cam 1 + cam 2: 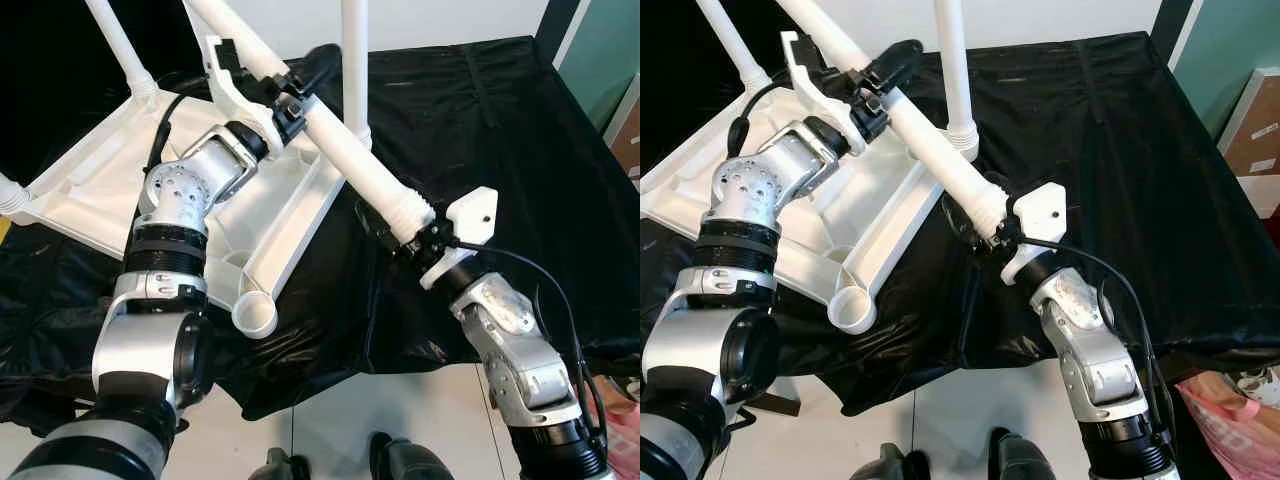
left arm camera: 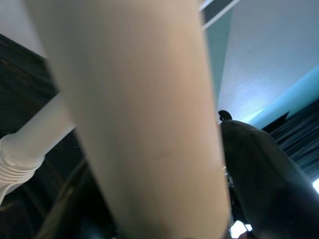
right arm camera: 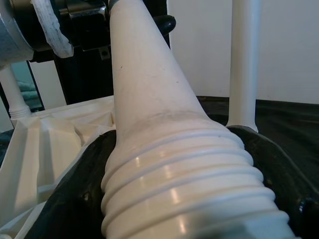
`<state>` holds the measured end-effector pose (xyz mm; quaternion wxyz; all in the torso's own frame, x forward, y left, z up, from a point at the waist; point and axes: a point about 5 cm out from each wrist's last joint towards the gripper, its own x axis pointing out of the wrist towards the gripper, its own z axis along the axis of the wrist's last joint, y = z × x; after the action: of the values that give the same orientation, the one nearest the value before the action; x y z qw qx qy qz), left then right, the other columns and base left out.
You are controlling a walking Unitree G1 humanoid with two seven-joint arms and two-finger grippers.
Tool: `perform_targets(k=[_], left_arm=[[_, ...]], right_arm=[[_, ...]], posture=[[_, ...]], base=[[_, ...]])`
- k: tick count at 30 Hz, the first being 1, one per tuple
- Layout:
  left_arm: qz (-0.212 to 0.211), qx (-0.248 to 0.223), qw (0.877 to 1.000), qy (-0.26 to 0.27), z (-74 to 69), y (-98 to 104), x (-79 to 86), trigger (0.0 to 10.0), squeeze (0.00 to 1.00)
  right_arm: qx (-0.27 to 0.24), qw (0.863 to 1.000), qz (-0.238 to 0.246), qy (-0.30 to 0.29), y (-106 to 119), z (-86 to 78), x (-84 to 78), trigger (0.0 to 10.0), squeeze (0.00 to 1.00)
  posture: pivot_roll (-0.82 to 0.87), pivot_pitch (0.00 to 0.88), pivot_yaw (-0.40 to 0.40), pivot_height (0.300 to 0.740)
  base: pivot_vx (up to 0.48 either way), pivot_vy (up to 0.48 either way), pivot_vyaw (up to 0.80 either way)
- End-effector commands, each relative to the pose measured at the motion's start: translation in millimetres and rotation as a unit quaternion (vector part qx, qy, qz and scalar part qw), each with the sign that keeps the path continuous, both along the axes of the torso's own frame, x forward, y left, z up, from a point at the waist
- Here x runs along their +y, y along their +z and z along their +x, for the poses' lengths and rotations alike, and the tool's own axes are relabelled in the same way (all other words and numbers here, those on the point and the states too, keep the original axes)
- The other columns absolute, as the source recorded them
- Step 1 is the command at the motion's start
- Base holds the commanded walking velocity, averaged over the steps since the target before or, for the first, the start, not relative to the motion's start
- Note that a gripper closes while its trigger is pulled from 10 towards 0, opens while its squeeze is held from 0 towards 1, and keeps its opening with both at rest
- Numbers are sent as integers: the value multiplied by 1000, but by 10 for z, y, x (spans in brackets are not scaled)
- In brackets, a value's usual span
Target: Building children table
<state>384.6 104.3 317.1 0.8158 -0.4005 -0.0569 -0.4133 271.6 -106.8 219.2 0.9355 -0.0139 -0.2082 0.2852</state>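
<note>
Both end effectors (left point(image 1: 290, 95), right point(image 1: 420, 235)) grip one white table leg point(image 1: 345, 145).

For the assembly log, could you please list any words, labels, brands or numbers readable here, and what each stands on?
None can be read: the white table leg, the upturned white tabletop and the black cloth carry no print.
The cardboard box has pale labels, too small to read.
</note>
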Motion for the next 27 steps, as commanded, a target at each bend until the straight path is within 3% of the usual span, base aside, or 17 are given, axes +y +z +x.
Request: perform_targets(k=[1,13,14,16,17,19,20,27], left_arm=[[-33,-105,991,-78,-100,127,23,0,0],[-38,-100,992,-63,-37,117,57,0,0],[-35,-97,993,-57,-28,110,60,0,0],[-32,-93,994,-51,-17,103,65,0,0],[-18,-94,994,-48,-15,96,65,2275,0],[-15,-95,994,-48,-16,95,63,2275,0],[-9,-93,995,-47,-16,93,62,10000,0],[9,-99,995,-17,21,125,136,10000,0]], right_arm=[[3,1000,-3,8,-16,-25,39,10000,0],[16,1000,7,-1,-45,-10,3,10000,0],[21,1000,12,-1,-51,-9,-8,10000,1000],[23,1000,15,0,-54,-12,-14,10000,1000],[27,1000,16,-1,-61,-19,-35,10000,1000],[28,999,16,-1,-64,-21,-40,10000,1000],[34,999,16,-4,-81,-27,-68,10000,1000],[50,998,-7,-31,-182,-63,-209,10000,1000]], posture=[[-166,183,93,740],[-161,195,85,740],[-161,196,82,740],[-161,197,82,740],[-161,197,81,740],[-161,197,81,740],[-160,199,81,740],[-162,201,80,740]], base=[[0,0,0],[0,0,0],[0,0,0],[0,0,0],[0,0,0],[0,0,0],[0,0,0],[0,0,0]])
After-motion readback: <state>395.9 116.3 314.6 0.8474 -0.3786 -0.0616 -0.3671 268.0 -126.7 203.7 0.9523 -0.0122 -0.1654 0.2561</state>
